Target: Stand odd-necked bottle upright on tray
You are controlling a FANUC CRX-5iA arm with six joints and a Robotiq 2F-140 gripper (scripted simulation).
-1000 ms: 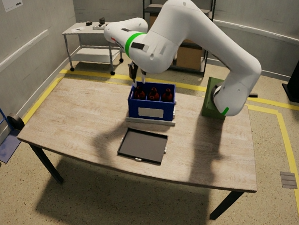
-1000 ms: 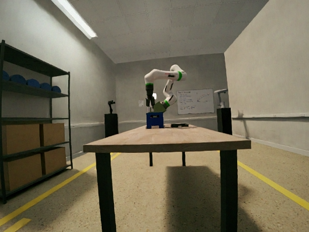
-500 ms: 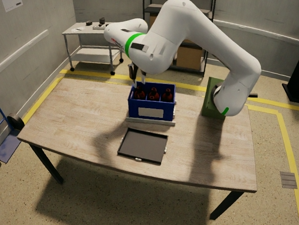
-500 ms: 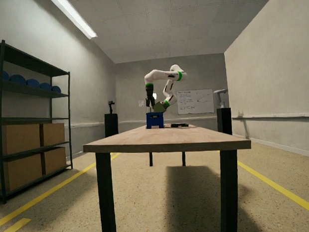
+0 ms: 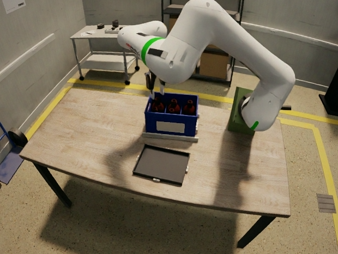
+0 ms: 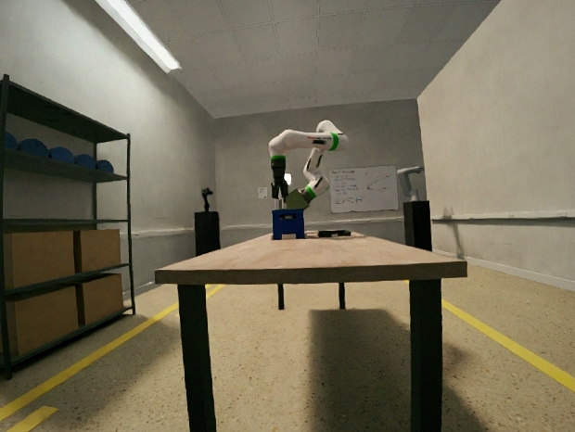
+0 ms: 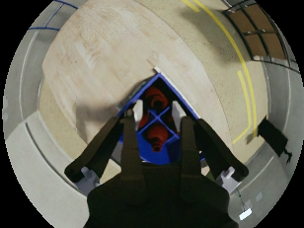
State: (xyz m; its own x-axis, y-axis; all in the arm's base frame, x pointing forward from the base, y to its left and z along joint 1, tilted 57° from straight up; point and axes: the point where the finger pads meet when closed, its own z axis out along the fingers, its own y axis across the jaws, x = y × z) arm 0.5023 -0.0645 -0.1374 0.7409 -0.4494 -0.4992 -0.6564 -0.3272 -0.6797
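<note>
Overhead, the gripper [image 5: 157,94] [image 6: 279,203] [image 7: 157,107] (partly open, holding nothing) hovers at the crate [image 5: 171,126] [image 6: 287,226] [image 7: 184,100].

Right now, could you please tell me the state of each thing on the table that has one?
Robotiq gripper: open, above the crate.
Blue bottle crate: upright, open-topped, holding bottles.
Brown bottles: standing in the crate.
Black tray: flat, with no bottle on it.
</note>
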